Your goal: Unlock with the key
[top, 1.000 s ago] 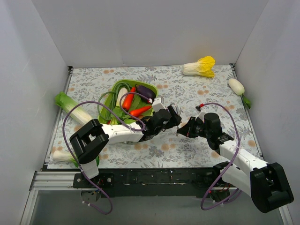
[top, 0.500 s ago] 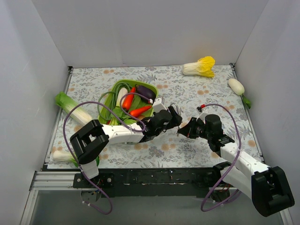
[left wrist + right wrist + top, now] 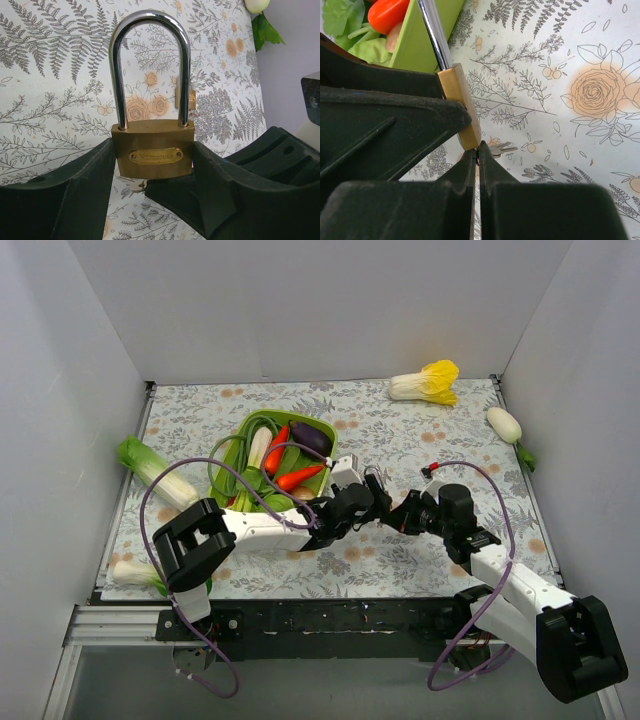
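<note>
Two grasps, left fingers [image 3: 55,200] clamping padlock [image 3: 152,150], right fingers [image 3: 530,210] pinching key [image 3: 502,147]

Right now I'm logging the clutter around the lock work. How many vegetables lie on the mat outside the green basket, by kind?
Yellow-leaved cabbage: 1
White radish: 1
Green-topped white stalks: 2, one at the left edge and one at the near-left corner
Total: 4
</note>
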